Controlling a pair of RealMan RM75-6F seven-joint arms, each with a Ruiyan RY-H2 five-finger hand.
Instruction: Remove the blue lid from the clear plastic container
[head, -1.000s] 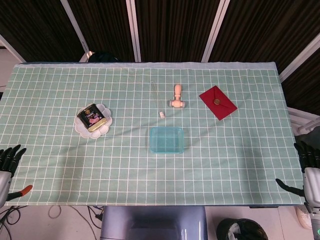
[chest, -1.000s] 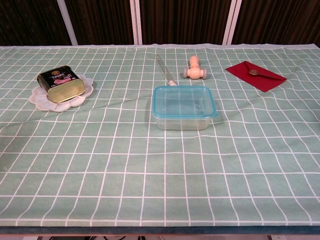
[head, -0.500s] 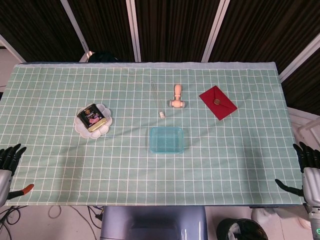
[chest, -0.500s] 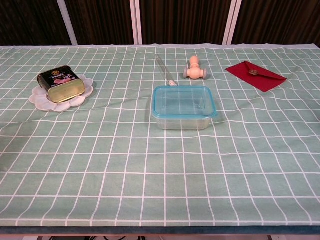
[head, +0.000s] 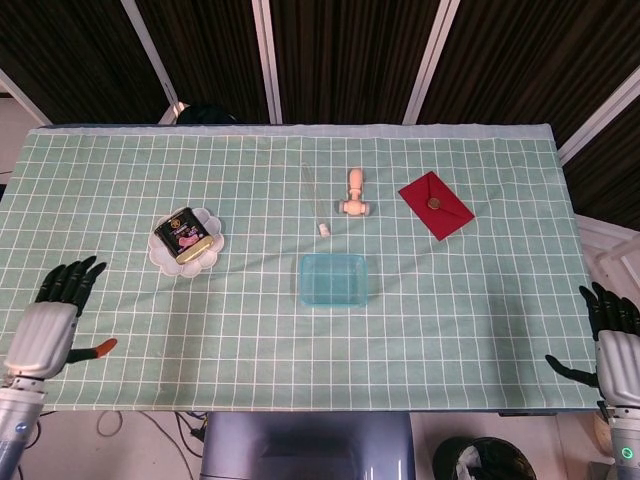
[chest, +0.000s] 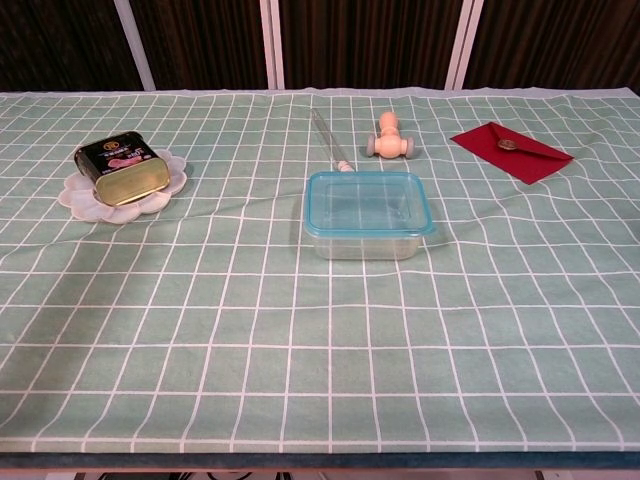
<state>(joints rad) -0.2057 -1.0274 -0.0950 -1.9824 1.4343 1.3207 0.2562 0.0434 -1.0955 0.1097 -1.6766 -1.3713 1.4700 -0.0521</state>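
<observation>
Surface (head: 480, 330) carries everything, checked cloth over it. Container (chest: 368, 238) sits mid-surface, blue lid (chest: 368, 203) seated on it, approach unobstructed. Envelope (chest: 512, 151), can (chest: 122, 166) on its plate (chest: 75, 195), and toy (chest: 390, 138) lie well apart. Left robot hand (head: 52, 318) moves in over the table while right robot hand (head: 612, 340) waits at the near corner, both with fingers spread, grasping nothing.

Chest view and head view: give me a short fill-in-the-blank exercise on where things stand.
1. The blue lid sits ____ the clear container.
2. The tin lies on a white ____.
3. The envelope is ____ in colour.
4. Neither the left hand nor the right hand ____ the lid.

Missing words: on; plate; red; touches
</observation>
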